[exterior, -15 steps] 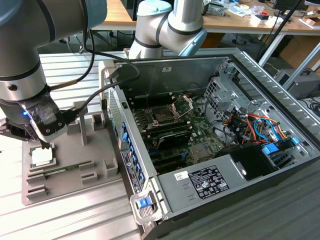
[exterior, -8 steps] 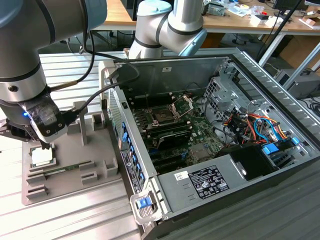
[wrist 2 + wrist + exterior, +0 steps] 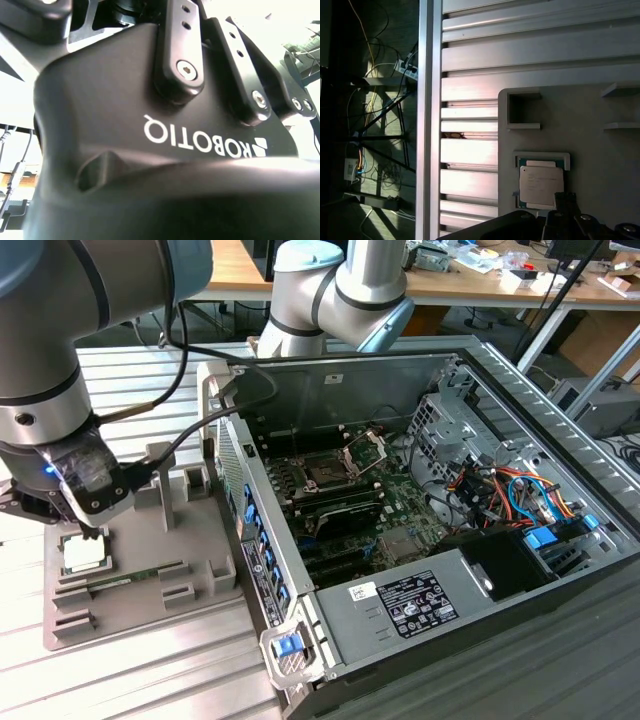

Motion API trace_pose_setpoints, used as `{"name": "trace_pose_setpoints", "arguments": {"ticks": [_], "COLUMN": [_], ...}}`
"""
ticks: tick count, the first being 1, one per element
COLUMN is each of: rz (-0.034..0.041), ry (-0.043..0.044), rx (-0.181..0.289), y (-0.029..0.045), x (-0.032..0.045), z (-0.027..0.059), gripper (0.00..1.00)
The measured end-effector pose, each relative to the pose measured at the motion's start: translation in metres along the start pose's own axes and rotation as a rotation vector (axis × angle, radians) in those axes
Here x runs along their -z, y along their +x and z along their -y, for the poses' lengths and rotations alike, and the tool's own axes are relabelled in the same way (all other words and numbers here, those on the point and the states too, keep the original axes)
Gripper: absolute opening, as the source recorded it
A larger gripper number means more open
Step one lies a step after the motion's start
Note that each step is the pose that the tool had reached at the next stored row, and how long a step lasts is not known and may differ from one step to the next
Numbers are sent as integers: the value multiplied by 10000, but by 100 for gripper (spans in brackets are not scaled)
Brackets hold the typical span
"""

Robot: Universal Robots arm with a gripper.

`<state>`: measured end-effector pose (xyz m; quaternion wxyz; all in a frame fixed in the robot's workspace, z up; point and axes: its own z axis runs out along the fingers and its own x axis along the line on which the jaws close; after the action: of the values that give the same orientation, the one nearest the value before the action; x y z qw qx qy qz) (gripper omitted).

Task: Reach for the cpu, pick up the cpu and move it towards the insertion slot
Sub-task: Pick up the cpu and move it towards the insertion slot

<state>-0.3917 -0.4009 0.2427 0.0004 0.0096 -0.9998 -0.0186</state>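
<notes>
While the gripper [image 3: 82, 528] hangs directly over the cpu [image 3: 84, 553] on the grey holder [image 3: 160, 560] at the exterior view's left, it is closed. The exterior view shows the insertion slot [image 3: 326, 471] inside the computer case [image 3: 400, 620], well apart from the cpu. The first wrist view shows the cpu lying flat in a framed recess. The second wrist view shows the gripper's black body.
</notes>
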Motion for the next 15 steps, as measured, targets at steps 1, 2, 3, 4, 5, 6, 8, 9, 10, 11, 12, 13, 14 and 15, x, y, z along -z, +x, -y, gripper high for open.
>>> {"name": "trace_pose_setpoints", "arguments": {"ticks": [1,2,3,4,5,6,8,9,10,11,12,13,14,15], "rz": [-1,-1,0,0,0,-1,-2,-1,-1,-1,-1,0,-1,-1], "ry": [0,0,0,0,0,1,0,0,1,0,0,0,1,0], "rx": [0,0,1,1,0,0,0,0,0,0,0,0,0,0], "y": [2,4,6,7,8,10,12,12,13,13,13,13,13,13], "x": [0,-2,-3,-4,-5,-6,-16,-17,-18,-20,-22,-28,-34,-35], "z": [0,0,0,0,0,0,1,1,1,1,1,1,1,1], "gripper": [11,11,11,11,11,11,11,11,11,11,11,11,11,11]}}
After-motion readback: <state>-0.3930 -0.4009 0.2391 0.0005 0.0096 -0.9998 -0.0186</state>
